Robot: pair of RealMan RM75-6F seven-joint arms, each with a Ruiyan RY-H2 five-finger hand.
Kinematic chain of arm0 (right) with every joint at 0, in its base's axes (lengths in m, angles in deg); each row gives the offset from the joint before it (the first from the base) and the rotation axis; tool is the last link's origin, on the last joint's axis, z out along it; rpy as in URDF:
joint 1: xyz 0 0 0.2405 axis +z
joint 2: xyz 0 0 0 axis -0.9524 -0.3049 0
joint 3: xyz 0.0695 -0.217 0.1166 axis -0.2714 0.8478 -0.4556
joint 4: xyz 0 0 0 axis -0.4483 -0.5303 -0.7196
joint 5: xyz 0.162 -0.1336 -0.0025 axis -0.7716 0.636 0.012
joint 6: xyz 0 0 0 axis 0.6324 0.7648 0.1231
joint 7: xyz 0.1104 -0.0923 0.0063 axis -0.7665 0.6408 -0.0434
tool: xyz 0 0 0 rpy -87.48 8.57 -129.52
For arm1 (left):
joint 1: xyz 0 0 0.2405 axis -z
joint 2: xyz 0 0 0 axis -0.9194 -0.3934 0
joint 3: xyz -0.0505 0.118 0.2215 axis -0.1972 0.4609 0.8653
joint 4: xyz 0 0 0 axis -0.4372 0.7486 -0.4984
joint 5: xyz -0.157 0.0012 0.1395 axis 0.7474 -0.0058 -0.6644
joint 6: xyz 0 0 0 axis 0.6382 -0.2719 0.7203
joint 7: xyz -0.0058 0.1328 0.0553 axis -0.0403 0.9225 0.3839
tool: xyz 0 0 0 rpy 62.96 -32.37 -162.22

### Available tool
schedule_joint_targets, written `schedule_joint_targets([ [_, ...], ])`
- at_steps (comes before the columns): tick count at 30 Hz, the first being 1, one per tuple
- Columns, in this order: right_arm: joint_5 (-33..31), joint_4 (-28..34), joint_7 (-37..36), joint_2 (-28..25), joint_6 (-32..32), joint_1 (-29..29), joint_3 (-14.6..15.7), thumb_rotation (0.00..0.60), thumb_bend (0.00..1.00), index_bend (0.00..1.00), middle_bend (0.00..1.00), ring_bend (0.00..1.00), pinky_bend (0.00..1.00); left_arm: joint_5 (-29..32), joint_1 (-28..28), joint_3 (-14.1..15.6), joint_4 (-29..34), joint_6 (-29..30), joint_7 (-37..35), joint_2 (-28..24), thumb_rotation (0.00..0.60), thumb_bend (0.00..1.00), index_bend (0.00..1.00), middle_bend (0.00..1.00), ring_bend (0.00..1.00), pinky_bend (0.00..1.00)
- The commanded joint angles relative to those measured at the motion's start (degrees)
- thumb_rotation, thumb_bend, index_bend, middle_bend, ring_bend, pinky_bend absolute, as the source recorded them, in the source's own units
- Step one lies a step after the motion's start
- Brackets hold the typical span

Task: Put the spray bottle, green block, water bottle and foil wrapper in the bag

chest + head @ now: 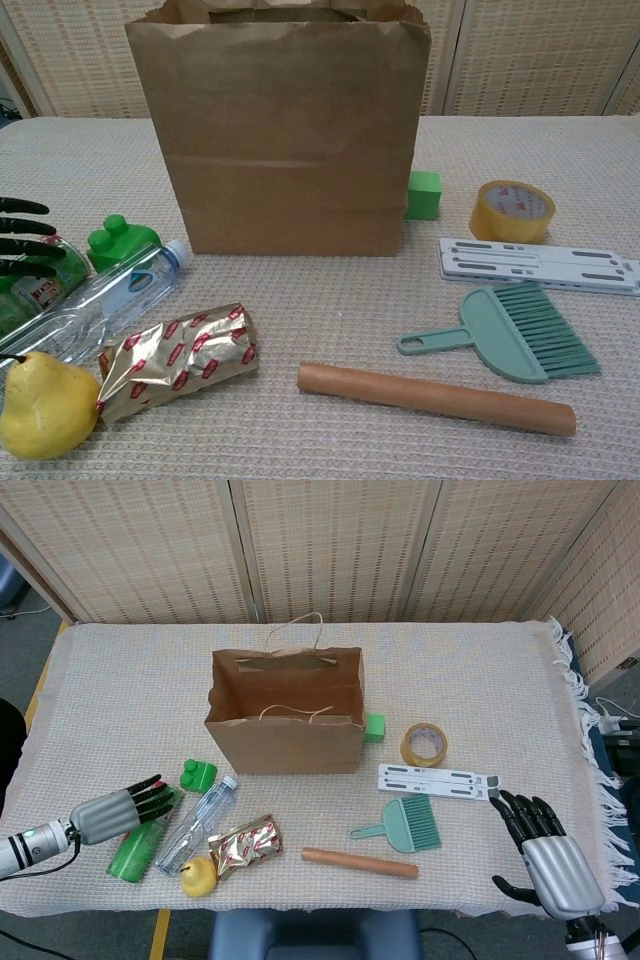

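Woven cloth covers the tabletop (480, 670). Left robot hand (120, 810), fingers spread and holding nothing, lies over the green spray bottle (135, 850), with the water bottle (200, 825) just beside it and the foil wrapper (245, 845) next along. Further back stands the open paper bag (285, 715), the green block (374, 727) touching its side. Right robot hand (548, 855) hovers apart-fingered, empty, at the right edge.

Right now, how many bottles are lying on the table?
2. The green spray bottle lies at the front left, under the left hand's fingertips; the clear water bottle lies just right of it. The bag's interior isn't fully visible.
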Motion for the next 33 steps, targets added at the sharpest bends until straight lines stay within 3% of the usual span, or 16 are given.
schedule_joint_targets([
  [1,-0.31,0.00,0.18,0.11,-0.07,0.08,-0.10,0.600,0.06,0.00,0.00,0.00,0.00,0.04,-0.56,1.30,-3.43,2.57,-1.26,1.64,0.600,0.38,0.00,0.00,0.00,0.04],
  [13,-1.97,0.04,1.25,0.52,-0.88,0.51,-0.22,0.600,0.06,0.00,0.00,0.00,0.00,0.17,-4.34,4.99,-13.71,10.60,-3.60,5.29,0.600,0.38,0.00,0.00,0.00,0.03],
  [26,-2.21,0.28,2.87,1.50,-1.22,0.71,-0.07,0.600,0.06,0.00,0.00,0.00,0.00,-0.61,-5.10,9.20,-17.90,10.20,-3.78,10.06,0.600,0.39,0.00,0.00,0.00,0.05],
  [27,-2.30,0.30,2.91,1.55,-1.24,0.73,-0.08,0.600,0.06,0.00,0.00,0.00,0.00,-0.84,-4.98,9.61,-17.98,10.28,-3.88,10.21,0.600,0.41,0.02,0.00,0.00,0.08],
  [29,-2.30,0.35,2.87,1.60,-1.12,0.73,-0.12,0.600,0.06,0.00,0.00,0.00,0.00,-1.42,-4.64,10.49,-18.13,11.01,-4.20,10.36,0.600,0.46,0.15,0.07,0.08,0.28],
  [30,-2.24,0.37,2.79,1.59,-1.03,0.72,-0.15,0.600,0.06,0.00,0.00,0.00,0.00,-1.58,-4.52,10.83,-18.15,11.24,-4.57,10.37,0.600,0.49,0.23,0.16,0.16,0.40],
  [32,-2.14,0.35,2.56,1.56,-0.86,0.71,-0.18,0.600,0.06,0.00,0.00,0.00,0.00,-1.80,-4.29,11.47,-18.25,11.58,-5.12,10.31,0.600,0.56,0.41,0.45,0.44,0.66],
  [33,-2.12,0.36,2.45,1.51,-0.84,0.71,-0.16,0.600,0.06,0.00,0.00,0.00,0.00,-1.80,-4.22,11.63,-18.31,11.73,-5.20,10.25,0.600,0.58,0.45,0.52,0.50,0.71],
])
